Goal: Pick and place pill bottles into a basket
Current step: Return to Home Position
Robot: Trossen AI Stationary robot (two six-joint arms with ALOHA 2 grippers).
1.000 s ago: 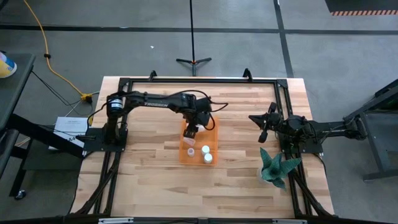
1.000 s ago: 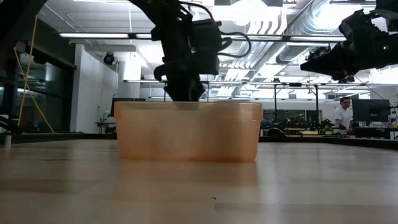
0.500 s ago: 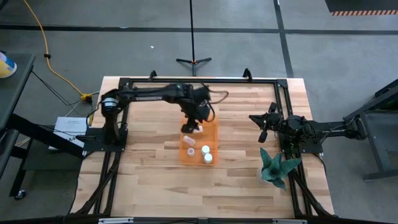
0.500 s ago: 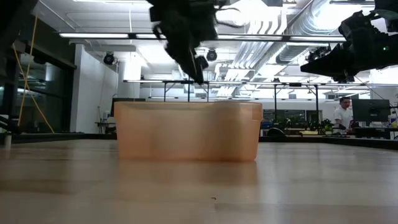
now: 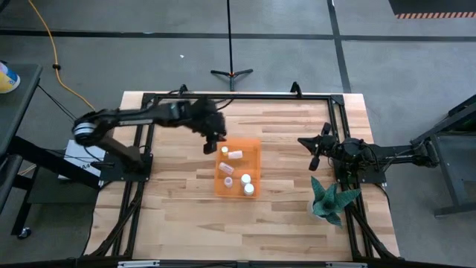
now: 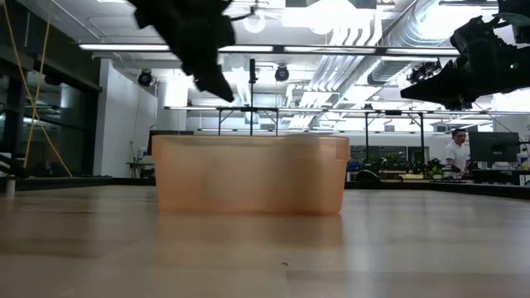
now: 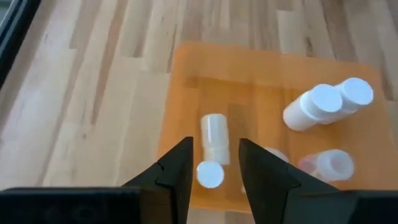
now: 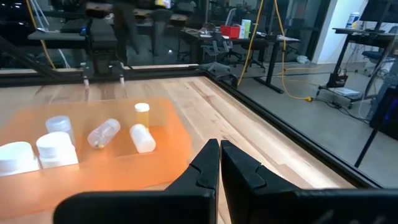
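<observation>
Six pill bottles (image 8: 104,132) lie inside the translucent orange basket (image 5: 220,190), which sits near the middle of the wooden tabletop (image 5: 171,208). Two of the bottles lie on their sides, while the other four stand upright, including a yellowish bottle (image 8: 142,115) near one wall. The left end effector (image 5: 210,144) hangs in the air just outside the basket's far left corner. In the low view it is well above the rim, and its two dark fingers (image 7: 177,168) are spread apart with nothing between them. Through that gap its wrist camera looks down on a clear bottle (image 7: 214,138) lying on the basket floor. The right end effector (image 5: 315,152) waits above the right side of the tabletop, apart from the basket and near a teal spiky plant (image 5: 331,199). Its fingers (image 8: 208,163) are drawn all but together and hold nothing. Behind the tabletop, a person (image 6: 455,151) stands in the workshop.
</observation>
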